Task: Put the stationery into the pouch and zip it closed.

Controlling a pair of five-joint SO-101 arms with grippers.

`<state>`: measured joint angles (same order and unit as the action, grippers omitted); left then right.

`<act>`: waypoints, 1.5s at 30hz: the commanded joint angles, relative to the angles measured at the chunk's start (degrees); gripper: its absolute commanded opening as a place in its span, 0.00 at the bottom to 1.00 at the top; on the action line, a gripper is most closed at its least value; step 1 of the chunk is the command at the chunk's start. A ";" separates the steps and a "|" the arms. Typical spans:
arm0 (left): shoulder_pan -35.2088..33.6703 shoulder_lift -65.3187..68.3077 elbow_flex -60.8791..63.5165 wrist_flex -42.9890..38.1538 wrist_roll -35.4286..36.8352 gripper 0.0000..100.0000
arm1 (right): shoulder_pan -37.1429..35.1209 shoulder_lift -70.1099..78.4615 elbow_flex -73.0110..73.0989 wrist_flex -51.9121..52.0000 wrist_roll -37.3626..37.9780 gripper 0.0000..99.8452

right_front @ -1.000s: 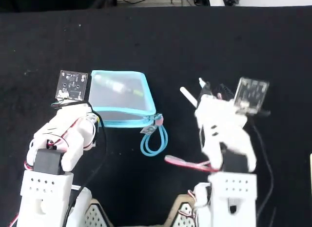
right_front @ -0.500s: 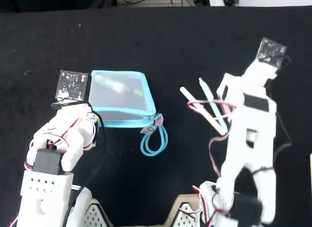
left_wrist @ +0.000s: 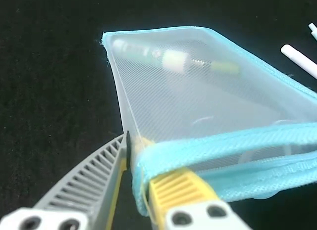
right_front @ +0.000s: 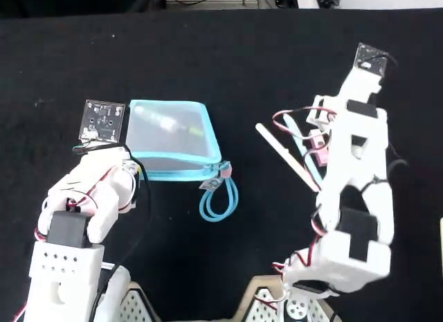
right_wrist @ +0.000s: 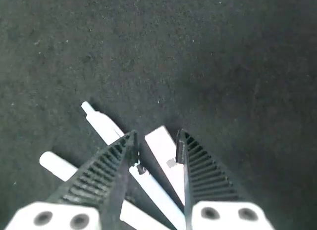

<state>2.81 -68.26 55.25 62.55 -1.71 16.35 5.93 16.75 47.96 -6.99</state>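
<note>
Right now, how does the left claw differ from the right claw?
The left claw is shut on the pouch at its blue edge; the right claw is open, gripping nothing. The left claw sits at the pouch; the right claw is over the white stationery on the table. Both have ribbed fingers.

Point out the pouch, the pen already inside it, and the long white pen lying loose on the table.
pouch (right_front: pixel 176 145): high view, middle of its clear mesh side.
pen inside the pouch (left_wrist: pixel 173 59): left wrist view, its pale middle section.
long white pen (right_front: pixel 280 151): high view, midway along its barrel.
</note>
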 commanded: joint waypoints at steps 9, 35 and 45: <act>0.13 -0.35 -0.57 -1.32 0.09 0.03 | -0.88 16.92 -22.99 12.22 5.27 0.19; 0.13 -0.35 -0.57 -1.32 0.09 0.03 | -1.14 43.91 -67.47 44.66 15.30 0.19; 0.13 -0.35 -0.48 -1.32 0.09 0.03 | -1.23 44.26 -71.25 52.13 30.95 0.19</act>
<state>2.81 -68.26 55.25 62.55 -1.71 14.68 50.77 -53.85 99.21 20.79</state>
